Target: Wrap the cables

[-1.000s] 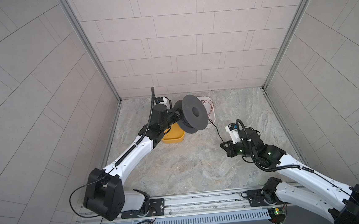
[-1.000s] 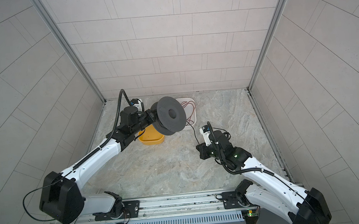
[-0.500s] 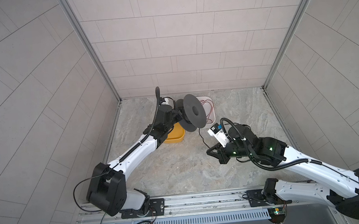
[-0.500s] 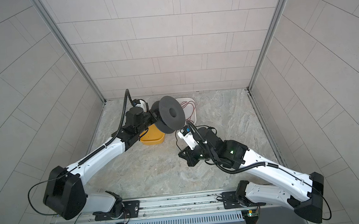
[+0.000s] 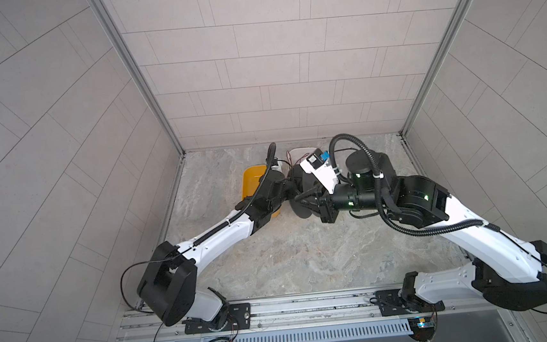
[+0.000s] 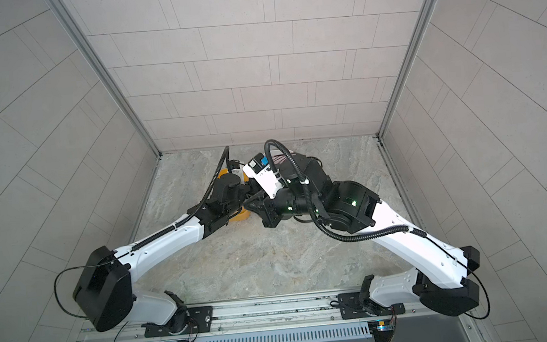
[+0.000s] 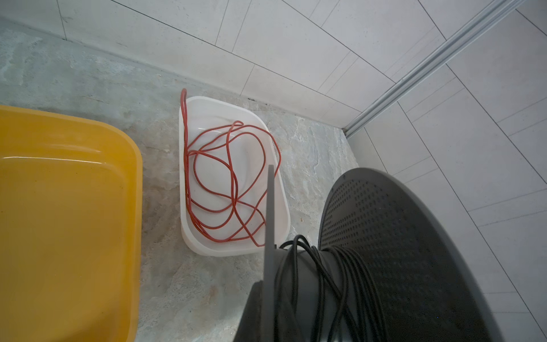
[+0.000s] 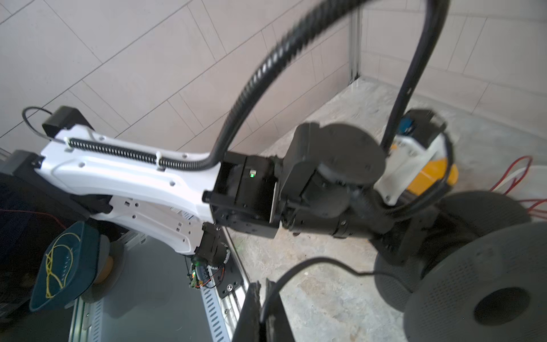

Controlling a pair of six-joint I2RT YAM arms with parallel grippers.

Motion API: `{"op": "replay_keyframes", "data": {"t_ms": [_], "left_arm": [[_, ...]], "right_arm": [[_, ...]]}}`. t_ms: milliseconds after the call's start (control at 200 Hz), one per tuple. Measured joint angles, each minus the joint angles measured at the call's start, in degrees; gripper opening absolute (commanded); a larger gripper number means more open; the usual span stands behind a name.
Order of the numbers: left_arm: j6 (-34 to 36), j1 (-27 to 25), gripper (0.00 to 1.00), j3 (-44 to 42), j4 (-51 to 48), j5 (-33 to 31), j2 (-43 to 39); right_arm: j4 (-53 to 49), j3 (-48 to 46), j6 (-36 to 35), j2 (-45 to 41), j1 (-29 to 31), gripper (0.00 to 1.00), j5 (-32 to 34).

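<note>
- Your left end effector point(image 5: 288, 193) is clamped on the black perforated plastic spool point(image 7: 399, 251), holding it over the grey marbled surface point(image 5: 288, 254), toward 12 o'clock in both top views.
- The thin black cable point(image 7: 325, 275) sits mostly on the spool's hub, in several loose, crossing turns.
- Your right end effector point(image 8: 264, 293) is closed on the cable's free stretch, which arcs slackly to the spool.
- I judge the winding well under way; you cannot tell how much tail remains.
- The thin red wire point(image 7: 228, 177) lies loose in the white plastic tray point(image 7: 207, 99), at the spool's 12 o'clock.
</note>
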Motion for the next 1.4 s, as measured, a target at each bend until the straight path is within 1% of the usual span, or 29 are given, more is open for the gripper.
{"op": "replay_keyframes", "data": {"t_ms": [155,230,270,325,385,460,535,650,741,871,1026,1211,1401], "left_arm": [[2.5,-0.4,0.00,-1.0,-1.7,1.7,-4.1],[3.5,-0.4,0.00,-1.0,-1.7,2.4,-5.5],[4.3,-0.4,0.00,-0.8,-2.6,3.1,-5.9],[5.7,-0.5,0.00,-0.6,-4.0,3.9,-6.3],[6.7,-0.6,0.00,-0.4,-5.1,4.7,-6.4],[7.8,-0.7,0.00,-0.2,-6.1,5.4,-6.5],[8.7,-0.7,0.00,-0.2,-7.2,6.2,-6.6],[9.4,-0.7,0.00,-0.2,-8.8,7.3,-6.9],[10.1,-0.7,0.00,-0.2,-10.2,8.3,-7.8],[10.8,-0.5,0.00,-0.2,-12.2,9.9,-10.1],[10.3,1.3,0.00,-0.1,-13.6,13.3,-12.9],[6.2,5.9,0.00,-0.3,-12.5,18.2,-14.7],[0.2,10.1,0.00,-1.2,-8.7,22.3,-16.1]], "right_arm": [[-3.0,11.2,-1.4,6.1,-5.2,0.00,-0.7],[-2.9,13.7,-1.7,7.8,-6.9,0.00,-1.0],[-7.1,18.9,-2.1,10.7,-9.1,0.00,-2.8],[-8.0,25.8,-2.5,14.8,-11.6,0.00,-5.0],[-8.8,31.0,-2.5,18.6,-14.9,0.00,-6.8],[-9.7,33.9,-2.1,21.8,-18.4,0.00,-8.3],[-9.8,33.9,-1.7,23.3,-20.3,0.00,-8.7],[-9.0,30.3,-1.6,22.7,-22.0,0.00,-8.7],[-7.0,25.2,-1.4,20.6,-24.0,0.00,-8.6],[-1.8,16.2,-0.4,16.9,-29.1,0.00,-8.9],[3.9,7.1,0.8,14.7,-34.6,0.00,-8.3],[9.6,-5.0,1.3,12.4,-35.6,0.00,-6.4],[15.4,-20.6,2.0,6.4,-35.6,0.00,-5.3]]}}
